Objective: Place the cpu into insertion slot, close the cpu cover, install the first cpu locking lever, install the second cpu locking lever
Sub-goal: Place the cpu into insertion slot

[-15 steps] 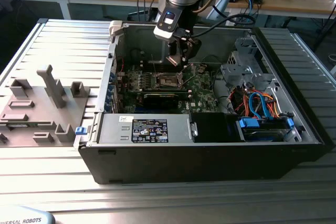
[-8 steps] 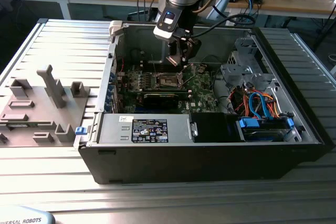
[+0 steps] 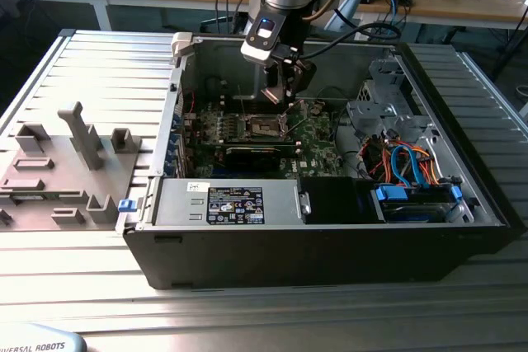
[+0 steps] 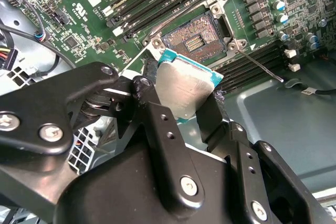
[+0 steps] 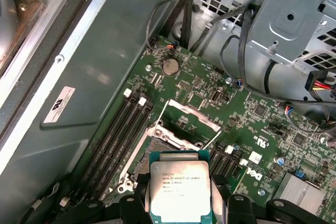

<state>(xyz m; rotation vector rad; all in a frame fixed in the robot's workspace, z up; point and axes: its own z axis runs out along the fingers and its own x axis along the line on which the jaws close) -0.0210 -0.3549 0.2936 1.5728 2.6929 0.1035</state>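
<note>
Gripper (image 4: 184, 98) comes nearest in the second wrist view, its jaws clamped on opposite edges of the cpu (image 4: 188, 83), held clear of the bare insertion slot (image 4: 195, 36). The cpu cover (image 5: 194, 115) stands swung open and a locking lever (image 4: 257, 62) lies thrown aside. In the exterior view the gripper hangs between twelve and one o'clock from the socket. My judgement: level the chip, square its corners to the recess, lower straight, never slide across pins.

Silvery square cpu (image 5: 180, 184) gripped in claw (image 4: 184, 94), over bare insertion slot (image 4: 194, 38), cpu cover (image 5: 194, 115) raised open
</note>
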